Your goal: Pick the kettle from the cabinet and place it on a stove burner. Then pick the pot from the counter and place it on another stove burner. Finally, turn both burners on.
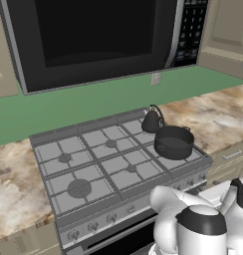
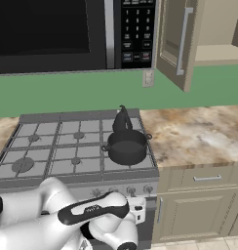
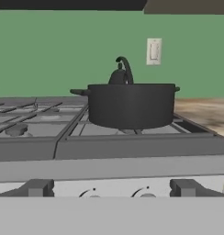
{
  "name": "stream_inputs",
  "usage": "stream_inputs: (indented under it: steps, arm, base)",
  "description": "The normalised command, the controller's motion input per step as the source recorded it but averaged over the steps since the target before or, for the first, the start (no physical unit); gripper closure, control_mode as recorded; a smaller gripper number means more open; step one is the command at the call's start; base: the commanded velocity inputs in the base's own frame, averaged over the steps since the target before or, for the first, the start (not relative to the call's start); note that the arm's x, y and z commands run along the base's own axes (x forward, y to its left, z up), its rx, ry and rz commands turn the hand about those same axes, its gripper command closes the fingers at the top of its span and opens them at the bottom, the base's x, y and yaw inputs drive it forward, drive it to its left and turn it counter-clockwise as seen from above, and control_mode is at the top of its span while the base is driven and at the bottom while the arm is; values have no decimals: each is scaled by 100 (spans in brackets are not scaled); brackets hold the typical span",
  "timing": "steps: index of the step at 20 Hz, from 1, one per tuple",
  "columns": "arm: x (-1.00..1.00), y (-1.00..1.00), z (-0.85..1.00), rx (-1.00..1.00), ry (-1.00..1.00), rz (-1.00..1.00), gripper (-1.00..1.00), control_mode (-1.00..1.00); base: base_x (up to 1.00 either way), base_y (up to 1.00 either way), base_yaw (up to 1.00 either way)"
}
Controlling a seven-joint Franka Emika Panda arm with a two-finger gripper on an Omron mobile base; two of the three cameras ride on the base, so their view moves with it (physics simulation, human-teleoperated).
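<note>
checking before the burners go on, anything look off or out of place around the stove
Only the wall cabinet: its door hangs open above the counter. The kettle and pot sit upright on the right-hand grates; nothing spilled.

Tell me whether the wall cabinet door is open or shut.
Open. The cabinet door swings out from the cabinet, exposing the interior shelf in the right base view.

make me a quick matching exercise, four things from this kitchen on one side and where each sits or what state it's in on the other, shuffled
Things:
1. kettle
2. pot
3. cabinet
4. wall switch

Places or states:
A. front right grate of the range
B. on the green wall, under the microwave's keypad
C. back right grate, behind the other vessel
D. door swung open

Pairs: 1-C, 2-A, 3-D, 4-B
</note>
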Motion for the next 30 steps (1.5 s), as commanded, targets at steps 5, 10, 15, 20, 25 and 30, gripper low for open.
stream_inputs:
  steps: [5,10,15,20,25,30]
  arm:
    - [9,21,0,0,0,0,-100,-100]
    - [11,19,0,0,0,-1,-100,-100]
    - [18,16,0,0,0,-2,-100,-100]
    - [18,16,-4,0,0,-1,-100,-100]
    - [12,8,-20,0,0,0,-100,-100]
    - [6,0,-26,0,0,0,-100,-100]
  base:
    - [0,0,0]
    - [0,0,0]
    - [0,0,0]
    - [0,0,0]
    - [0,0,0]
    - [0,0,0]
